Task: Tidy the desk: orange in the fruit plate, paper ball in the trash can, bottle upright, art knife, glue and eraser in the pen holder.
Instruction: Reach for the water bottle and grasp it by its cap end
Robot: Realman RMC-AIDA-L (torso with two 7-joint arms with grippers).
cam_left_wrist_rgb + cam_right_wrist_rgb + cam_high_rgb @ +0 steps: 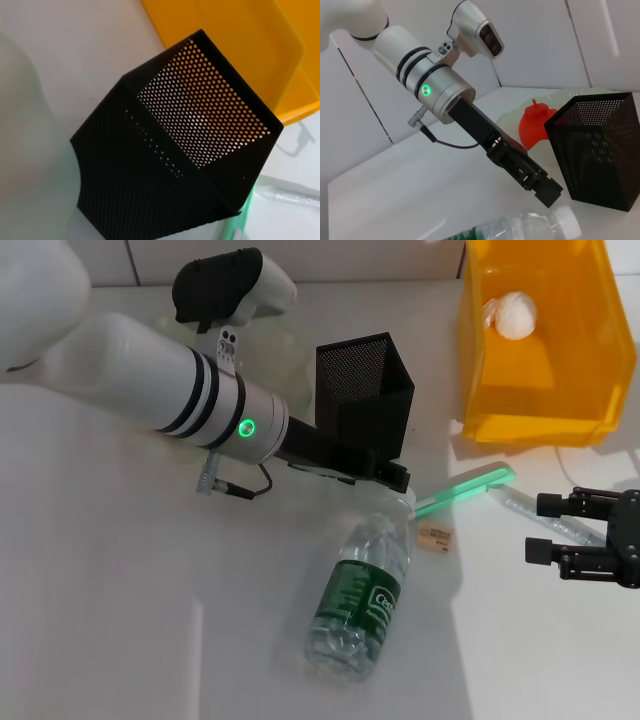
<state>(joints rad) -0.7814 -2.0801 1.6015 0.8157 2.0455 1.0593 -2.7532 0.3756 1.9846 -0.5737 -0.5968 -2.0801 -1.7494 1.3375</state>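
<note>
Clear thin plastic, lying on its side near mid-desk: bottle (358,598), cap pointing toward pen holder (365,390), looking empty, so probably very light and no water sloshing when tipped. Likely denting under a hard squeeze and slipping on the smooth wall; judging the stiffer neck just under the cap, or the labelled waist, as the best place for taking hold before swinging it upright. Reaching in low and slanted from the robot's left: left gripper (395,477), hovering just above the cap end, close beside the holder's base, nothing seen in it; how far open, cannot tell. Hanging idle at the right edge, well apart from the bottle: right gripper (540,528), spread open and holding nothing. Sitting just beside the bottle's shoulder: eraser (436,536). Resting already in trash can (480,390): paper ball (510,315).
</note>
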